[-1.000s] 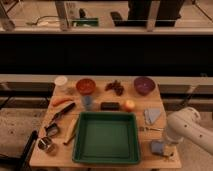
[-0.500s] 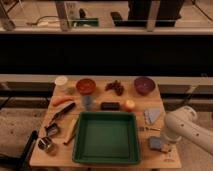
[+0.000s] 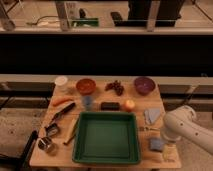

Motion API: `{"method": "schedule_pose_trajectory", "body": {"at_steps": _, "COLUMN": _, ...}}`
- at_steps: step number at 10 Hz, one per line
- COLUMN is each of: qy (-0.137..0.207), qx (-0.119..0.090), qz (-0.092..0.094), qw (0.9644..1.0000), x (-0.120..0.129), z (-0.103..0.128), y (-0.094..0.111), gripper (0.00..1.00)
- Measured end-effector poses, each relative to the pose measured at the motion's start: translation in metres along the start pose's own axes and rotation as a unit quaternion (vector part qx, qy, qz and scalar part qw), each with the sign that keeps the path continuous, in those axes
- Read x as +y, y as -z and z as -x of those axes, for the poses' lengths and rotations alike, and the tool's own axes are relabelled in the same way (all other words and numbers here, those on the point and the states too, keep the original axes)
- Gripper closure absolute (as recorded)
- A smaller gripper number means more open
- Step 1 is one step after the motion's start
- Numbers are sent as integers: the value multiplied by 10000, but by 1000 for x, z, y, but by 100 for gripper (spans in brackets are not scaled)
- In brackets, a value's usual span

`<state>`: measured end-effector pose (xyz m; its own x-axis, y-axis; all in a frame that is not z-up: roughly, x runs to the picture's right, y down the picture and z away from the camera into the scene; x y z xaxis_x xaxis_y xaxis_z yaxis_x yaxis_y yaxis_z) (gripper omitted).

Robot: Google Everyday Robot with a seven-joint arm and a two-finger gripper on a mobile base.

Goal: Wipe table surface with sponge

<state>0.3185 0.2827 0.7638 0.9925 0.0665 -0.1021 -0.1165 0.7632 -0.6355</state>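
The sponge (image 3: 156, 144) is a small blue-grey pad lying flat on the tan wooden table surface (image 3: 150, 161), near its front right corner and just right of the green tray (image 3: 105, 156). My white arm (image 3: 184, 127) reaches in from the right over the table's right edge. My gripper (image 3: 167, 141) is at the arm's lower left end, right beside the sponge, and is mostly hidden by the arm. I cannot tell whether it touches the sponge.
A folded pale cloth (image 3: 152, 116) lies behind the sponge. A dark block (image 3: 110, 106), a fruit (image 3: 129, 105), a blue cup (image 3: 88, 102), two bowls (image 3: 86, 86) (image 3: 144, 85), grapes (image 3: 116, 87) and a white cup (image 3: 61, 82) stand at the back. A carrot (image 3: 62, 101), utensils (image 3: 62, 113) and metal cups (image 3: 47, 145) lie on the left.
The arm's end has shifted a little to the left along the table's right side. The sponge sits slightly further from the front edge than a second ago.
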Motion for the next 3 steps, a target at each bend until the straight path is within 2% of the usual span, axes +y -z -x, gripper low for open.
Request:
{"method": "schedule_pose_trajectory", "body": {"at_steps": 1, "qy": 6, "qx": -21, "qz": -8, "qw": 10000, "x": 2, "z": 1, "y": 4, "gripper": 20}}
{"method": "schedule_pose_trajectory", "body": {"at_steps": 3, "qy": 52, "qx": -114, "qz": -108, "qw": 9999, "x": 6, "z": 5, "y": 25, "gripper": 20}}
